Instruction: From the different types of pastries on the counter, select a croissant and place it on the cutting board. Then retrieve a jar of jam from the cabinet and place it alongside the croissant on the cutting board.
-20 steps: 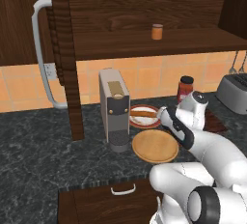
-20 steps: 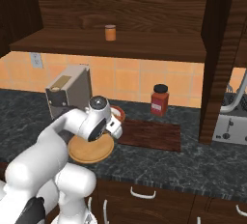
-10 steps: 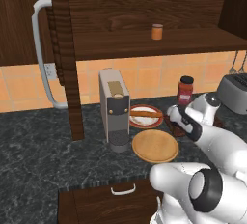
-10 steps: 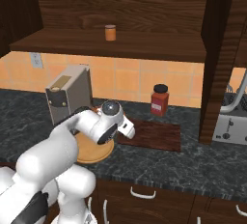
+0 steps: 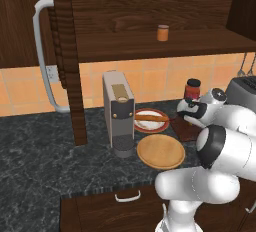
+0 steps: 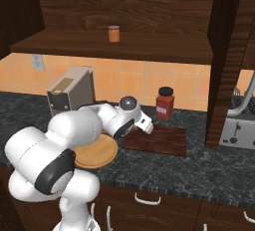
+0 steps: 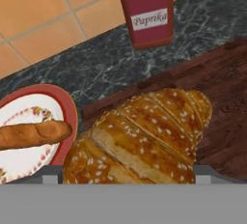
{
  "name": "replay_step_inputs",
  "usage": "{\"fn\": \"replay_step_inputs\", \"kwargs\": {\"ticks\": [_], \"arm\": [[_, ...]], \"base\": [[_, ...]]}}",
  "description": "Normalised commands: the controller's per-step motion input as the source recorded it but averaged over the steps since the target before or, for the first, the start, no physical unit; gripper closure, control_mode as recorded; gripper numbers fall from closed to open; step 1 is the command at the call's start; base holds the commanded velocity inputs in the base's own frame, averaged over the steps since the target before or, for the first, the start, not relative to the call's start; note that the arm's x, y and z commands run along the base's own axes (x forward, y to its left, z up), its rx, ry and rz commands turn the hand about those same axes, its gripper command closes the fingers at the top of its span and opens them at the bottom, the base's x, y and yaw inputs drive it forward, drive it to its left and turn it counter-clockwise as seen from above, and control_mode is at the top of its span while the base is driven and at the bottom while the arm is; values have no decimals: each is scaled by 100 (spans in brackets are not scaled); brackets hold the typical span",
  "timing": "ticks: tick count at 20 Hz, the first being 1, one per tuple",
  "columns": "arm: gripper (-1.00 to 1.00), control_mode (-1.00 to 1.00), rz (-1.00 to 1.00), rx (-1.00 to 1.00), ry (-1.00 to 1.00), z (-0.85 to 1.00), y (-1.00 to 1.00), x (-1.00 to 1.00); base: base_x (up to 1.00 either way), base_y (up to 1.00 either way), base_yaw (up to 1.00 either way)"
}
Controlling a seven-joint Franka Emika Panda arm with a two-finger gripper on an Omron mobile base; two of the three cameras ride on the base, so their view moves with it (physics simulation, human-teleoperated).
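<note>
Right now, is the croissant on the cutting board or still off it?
Still off it. In the hand view the croissant is held between the fingers above the cutting board, close to the board's edge next to the red-rimmed plate.

Behind my workspace the wall was all orange tile with pale grout, and a white outlet sat on it over to the left. A boxy grey coffee machine stood upright against that wall. Off to the right was a shiny silver toaster. Some utensils hung up near it. Lighting was flat and even, no hard shadows.
</note>
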Motion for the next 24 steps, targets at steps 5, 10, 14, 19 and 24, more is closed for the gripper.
{"fn": "replay_step_inputs", "kwargs": {"ticks": [5,10,14,19,24], "arm": [[100,-100,0,-6,0,-55,-22,32],[100,-100,0,-1,0,-39,-7,19],[100,-100,0,0,0,-52,0,12],[-100,-100,0,-2,0,-10,-8,42],[-100,-100,0,0,0,0,-29,16]], "base": [[0,0,0],[0,0,0],[0,0,0],[0,0,0],[0,0,0]]}}
